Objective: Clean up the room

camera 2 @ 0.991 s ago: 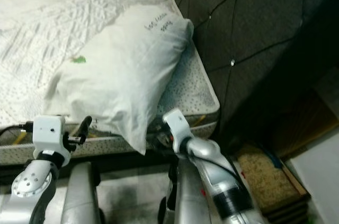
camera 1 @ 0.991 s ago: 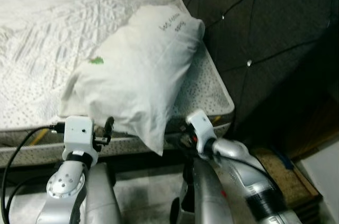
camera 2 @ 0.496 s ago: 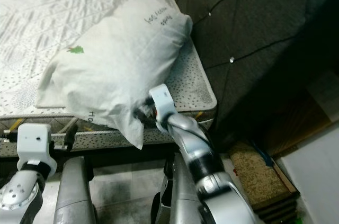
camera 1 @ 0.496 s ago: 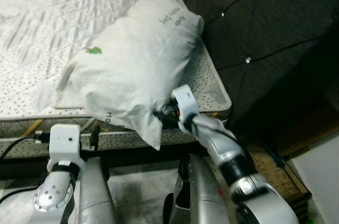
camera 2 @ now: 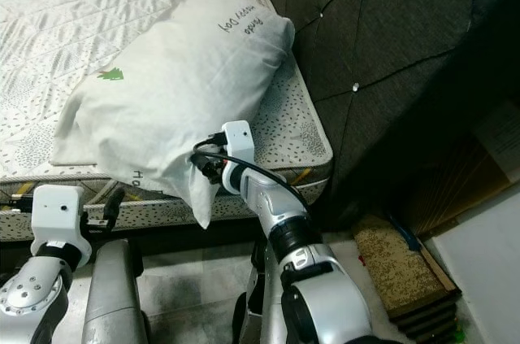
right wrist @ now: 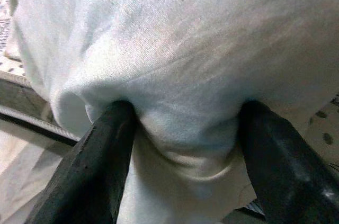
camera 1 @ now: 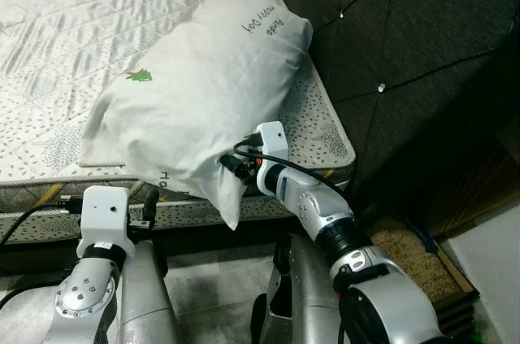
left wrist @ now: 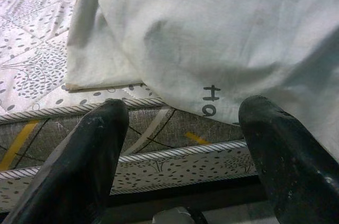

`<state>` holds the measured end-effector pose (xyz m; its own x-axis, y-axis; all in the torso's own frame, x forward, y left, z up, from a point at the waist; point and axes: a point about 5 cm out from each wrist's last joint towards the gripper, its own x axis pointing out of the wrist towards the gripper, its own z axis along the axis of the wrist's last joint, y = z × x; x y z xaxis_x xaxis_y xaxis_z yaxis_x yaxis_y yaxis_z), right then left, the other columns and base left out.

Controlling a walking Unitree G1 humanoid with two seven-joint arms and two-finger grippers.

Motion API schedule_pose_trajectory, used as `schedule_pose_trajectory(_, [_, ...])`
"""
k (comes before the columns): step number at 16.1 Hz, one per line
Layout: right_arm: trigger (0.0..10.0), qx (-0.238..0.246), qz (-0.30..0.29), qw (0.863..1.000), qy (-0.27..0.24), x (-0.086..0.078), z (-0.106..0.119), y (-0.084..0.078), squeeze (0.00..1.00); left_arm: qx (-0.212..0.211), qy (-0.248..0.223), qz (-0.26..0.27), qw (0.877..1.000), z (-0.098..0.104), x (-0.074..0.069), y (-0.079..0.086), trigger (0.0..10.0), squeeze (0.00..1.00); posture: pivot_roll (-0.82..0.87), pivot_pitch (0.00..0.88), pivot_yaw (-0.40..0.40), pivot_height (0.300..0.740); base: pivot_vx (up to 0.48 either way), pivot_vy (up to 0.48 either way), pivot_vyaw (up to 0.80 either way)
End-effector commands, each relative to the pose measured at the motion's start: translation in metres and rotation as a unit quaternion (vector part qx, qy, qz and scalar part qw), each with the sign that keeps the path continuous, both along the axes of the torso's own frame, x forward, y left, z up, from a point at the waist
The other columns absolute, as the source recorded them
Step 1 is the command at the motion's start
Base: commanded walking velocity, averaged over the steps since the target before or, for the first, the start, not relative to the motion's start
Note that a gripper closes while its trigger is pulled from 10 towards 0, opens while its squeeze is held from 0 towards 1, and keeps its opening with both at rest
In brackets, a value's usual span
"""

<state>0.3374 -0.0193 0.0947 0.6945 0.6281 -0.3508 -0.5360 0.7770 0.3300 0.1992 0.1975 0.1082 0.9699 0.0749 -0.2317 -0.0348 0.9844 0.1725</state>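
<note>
A large white pillow with a small green tree print lies on the mattress, its far end against the headboard. Its near corner hangs over the bed's edge. My right gripper is pressed into that near corner. In the right wrist view its fingers stand wide apart, open, with a bulge of the pillow's cloth between them. My left gripper hovers low in front of the bed's side, open, and the pillow's edge lies just beyond its fingertips.
A dark tufted headboard rises on the right of the bed. A brown mat lies on the floor beside it. The mattress side with its yellow-striped trim faces me at knee height.
My right arm has reached forward until its fingers pushed into the pillow's near corner. The left gripper has sunk a little below the bed's edge.
</note>
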Motion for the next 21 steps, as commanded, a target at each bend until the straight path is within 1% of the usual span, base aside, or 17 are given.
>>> schedule_pose_trajectory(1, [0.0,0.034,0.035,0.999,-0.006,-0.002,0.014,0.030,0.00,-0.001,0.000,-0.005,1.000,0.002,-0.001,-0.002,10.0,0.00,0.22,0.114,-0.168,0.527,0.000,0.000,0.00])
schedule_pose_trajectory(3, [0.0,0.028,0.029,0.999,-0.015,0.003,0.017,0.027,0.00,-0.002,-0.002,-0.004,1.000,0.002,0.001,-0.002,10.0,0.00,0.22,0.104,-0.168,0.527,0.000,0.000,0.00])
schedule_pose_trajectory(5, [0.0,0.011,0.021,0.999,-0.036,0.010,0.021,0.020,0.00,-0.005,-0.004,-0.006,1.000,0.002,0.004,-0.003,10.0,0.00,0.22,0.096,-0.166,0.527,0.000,0.000,0.00])
schedule_pose_trajectory(7, [0.0,0.005,0.006,0.999,-0.049,0.017,0.027,0.012,0.00,-0.010,-0.003,-0.009,1.000,0.002,0.006,-0.004,10.0,0.00,0.21,0.090,-0.167,0.527,0.000,0.000,0.00])
schedule_pose_trajectory(9, [0.0,0.003,-0.002,0.999,-0.052,0.021,0.029,0.009,0.00,-0.012,-0.003,-0.009,1.000,0.001,0.008,-0.004,10.0,0.00,0.21,0.085,-0.168,0.527,0.000,0.000,0.00])
schedule_pose_trajectory(12, [0.0,-0.004,-0.003,0.998,-0.068,0.025,0.034,0.008,0.00,-0.016,-0.004,-0.008,1.000,0.002,0.010,-0.005,10.0,0.00,0.21,0.082,-0.168,0.527,0.000,0.000,0.00])
schedule_pose_trajectory(15, [0.0,-0.032,0.003,0.994,-0.101,0.028,0.038,0.008,0.00,-0.017,-0.006,-0.009,1.000,0.002,0.012,-0.007,10.0,0.00,0.21,0.077,-0.169,0.527,0.000,0.000,0.00])
schedule_pose_trajectory(18, [0.0,-0.093,0.027,0.982,-0.163,0.035,0.048,0.003,0.00,-0.021,-0.010,-0.003,1.000,0.002,0.015,-0.007,10.0,0.00,0.21,0.071,-0.174,0.527,0.000,0.000,0.00])
schedule_pose_trajectory(19, [0.0,-0.122,0.032,0.973,-0.193,0.040,0.055,-0.001,0.00,-0.024,-0.009,-0.002,1.000,0.002,0.015,-0.008,10.0,0.00,0.20,0.066,-0.176,0.527,0.000,0.000,0.00])
schedule_pose_trajectory(21, [0.0,-0.160,0.010,0.960,-0.228,0.052,0.072,-0.016,0.00,-0.027,-0.010,-0.005,1.000,0.001,0.017,-0.012,10.0,0.00,0.20,0.060,-0.178,0.527,0.000,0.000,0.00])
